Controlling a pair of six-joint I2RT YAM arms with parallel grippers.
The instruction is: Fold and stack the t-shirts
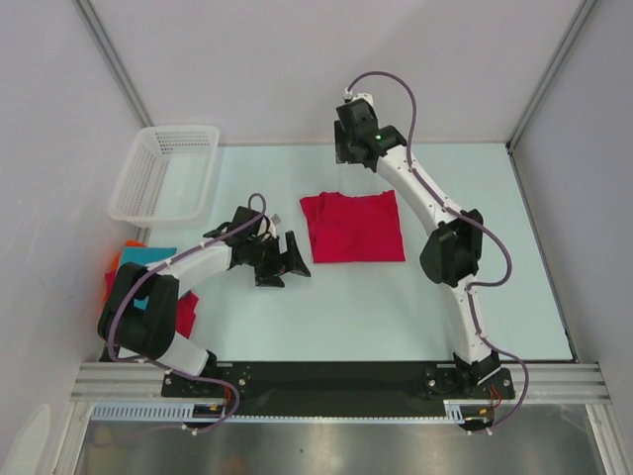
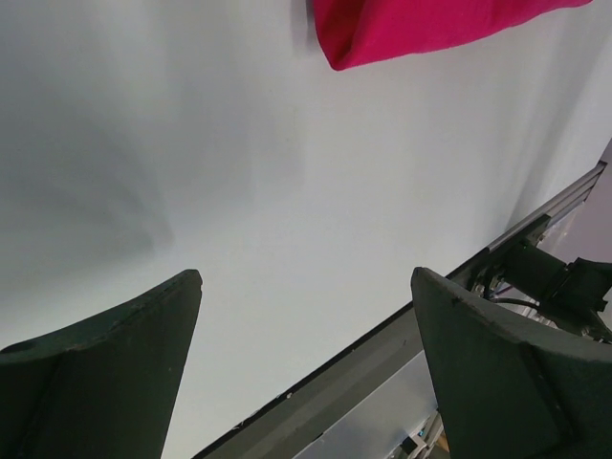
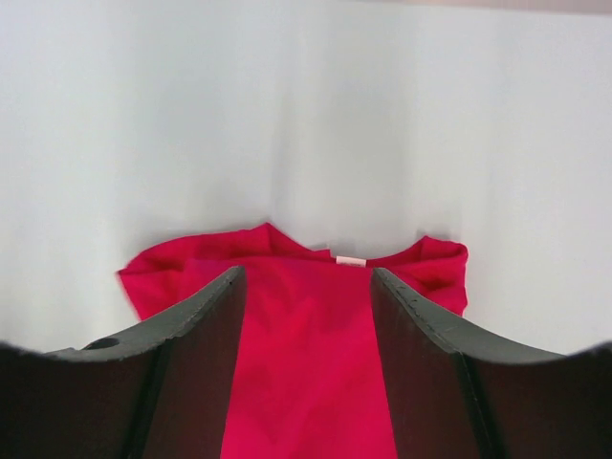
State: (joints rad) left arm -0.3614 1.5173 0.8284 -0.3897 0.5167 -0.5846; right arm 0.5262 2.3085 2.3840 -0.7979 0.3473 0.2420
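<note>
Right end effector [image 3: 306,277] spread, empty, above collar edge of folded red shirt [image 1: 351,226] on worktop [image 1: 396,307]; left end effector [image 2: 306,287] spread too; cloth looks soft, limp, so pinch all layers at an edge.

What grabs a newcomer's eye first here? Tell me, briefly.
The crimson t-shirt, folded into a rough square at mid-table, stands out most against the pale surface. The right gripper hangs open near its collar end, and the left gripper is open over bare table to the shirt's left. A white mesh basket stands at the far left corner.
</note>
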